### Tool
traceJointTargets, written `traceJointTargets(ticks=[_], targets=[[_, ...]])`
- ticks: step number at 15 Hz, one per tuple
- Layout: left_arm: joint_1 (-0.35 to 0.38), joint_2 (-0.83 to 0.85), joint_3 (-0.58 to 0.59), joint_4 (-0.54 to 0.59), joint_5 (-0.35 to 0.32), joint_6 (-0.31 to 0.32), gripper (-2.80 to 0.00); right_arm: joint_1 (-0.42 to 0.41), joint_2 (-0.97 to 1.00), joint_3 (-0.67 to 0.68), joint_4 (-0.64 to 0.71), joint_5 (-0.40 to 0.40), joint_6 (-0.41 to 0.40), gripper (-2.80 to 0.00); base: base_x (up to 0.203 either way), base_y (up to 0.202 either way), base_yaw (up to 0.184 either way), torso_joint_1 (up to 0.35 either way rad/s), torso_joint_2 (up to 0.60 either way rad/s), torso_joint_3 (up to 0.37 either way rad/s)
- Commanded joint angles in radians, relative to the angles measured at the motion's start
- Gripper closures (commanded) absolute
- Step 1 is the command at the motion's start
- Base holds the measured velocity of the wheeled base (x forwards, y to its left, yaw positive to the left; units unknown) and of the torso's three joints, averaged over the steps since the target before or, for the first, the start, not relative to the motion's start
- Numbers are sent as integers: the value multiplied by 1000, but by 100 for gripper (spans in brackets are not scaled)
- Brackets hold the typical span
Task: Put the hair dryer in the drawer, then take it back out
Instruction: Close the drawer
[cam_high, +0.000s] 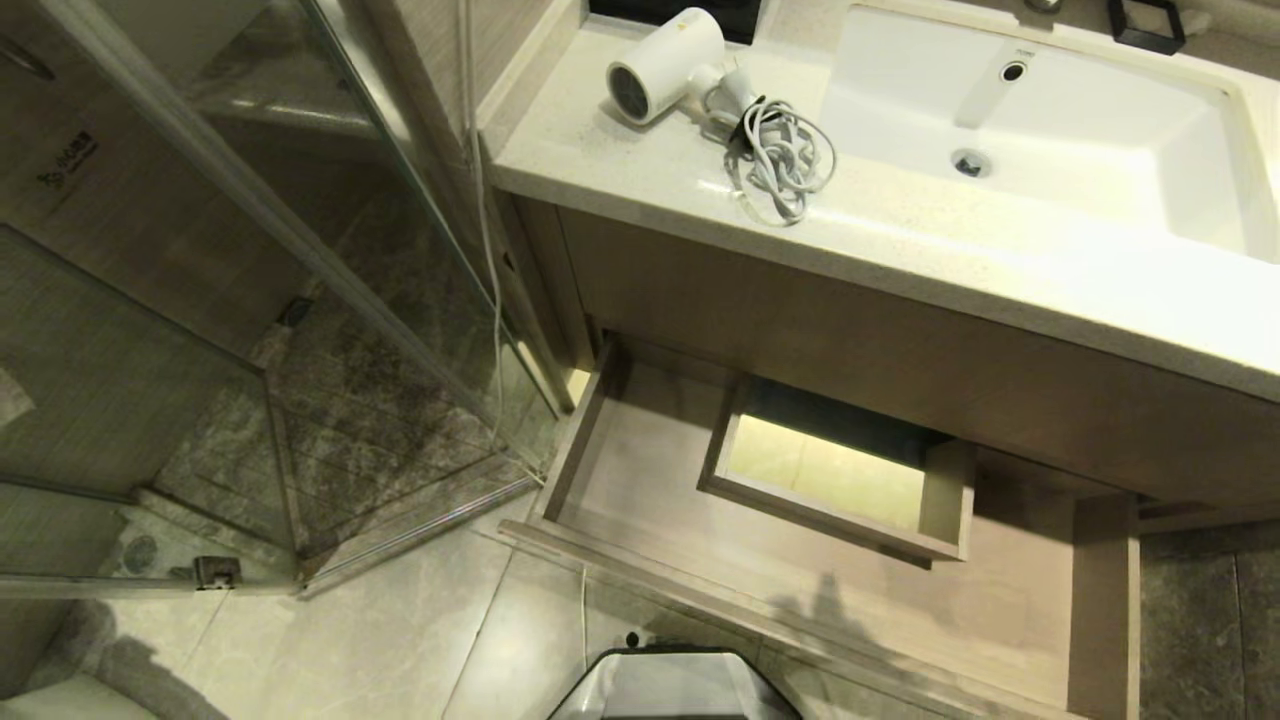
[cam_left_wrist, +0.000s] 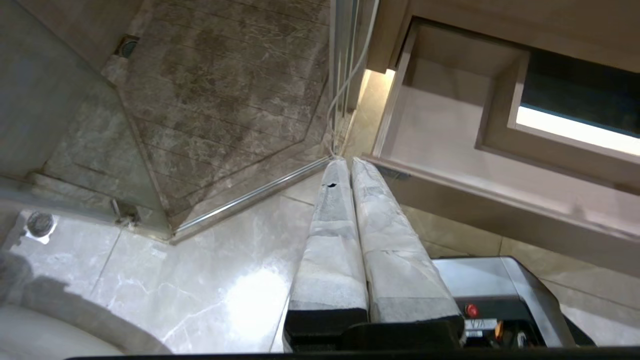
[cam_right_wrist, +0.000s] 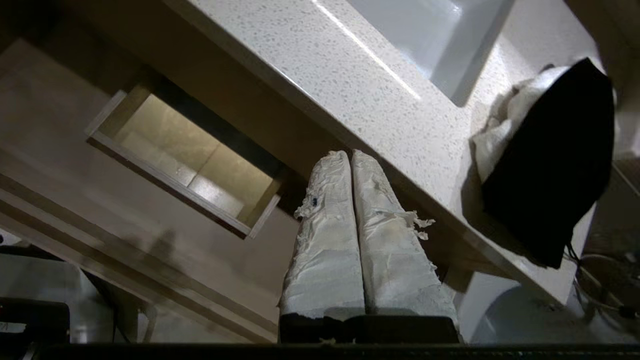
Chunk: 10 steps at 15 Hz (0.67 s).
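The white hair dryer (cam_high: 668, 64) lies on the speckled counter (cam_high: 640, 180) left of the sink, its bundled cord (cam_high: 782, 160) beside it. Below, the wood-grain drawer (cam_high: 640, 500) stands pulled out, its floor bare around a boxed cut-out (cam_high: 835, 470). Neither arm shows in the head view. My left gripper (cam_left_wrist: 344, 161) is shut and hangs over the floor by the drawer's (cam_left_wrist: 440, 135) left front corner. My right gripper (cam_right_wrist: 349, 154) is shut with nothing in it, pointing at the counter's front edge above the drawer (cam_right_wrist: 75, 165).
A white sink basin (cam_high: 1040, 130) fills the counter's right part. A glass shower enclosure (cam_high: 250, 300) stands to the left with a metal floor rail (cam_left_wrist: 250, 197). A black pouch with white cloth (cam_right_wrist: 550, 160) lies on the counter's end. My base (cam_high: 670, 685) is just before the drawer.
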Motion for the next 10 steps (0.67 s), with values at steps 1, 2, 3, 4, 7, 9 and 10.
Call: traceJointTargets(ticks=[1,2,3,4,7,9,10], targets=[[0,0,2,0,0,0,0,-26,-51,42,-35,-1,-3,0,0,0,0,-234,-18,-256],[0,0,2,0,0,0,0,-35,-58,48,-47,1,-3,0,0,0,0,-223,-29,-268],[0,0,2,0,0,0,0,-35,-60,48,-47,2,-3,0,0,0,0,-221,-38,-277],[-1,0,2,0,0,0,0,-35,-63,53,-48,2,-3,0,0,0,0,-229,-61,-282],[0,0,2,0,0,0,0,-35,-63,60,-68,2,-2,0,0,0,0,-195,-94,-291],[0,0,2,0,0,0,0,-35,-63,60,-76,0,-2,0,0,0,0,-182,-132,-319],[0,0,2,0,0,0,0,-35,-67,68,-75,0,-2,0,0,0,0,-173,-162,-324]])
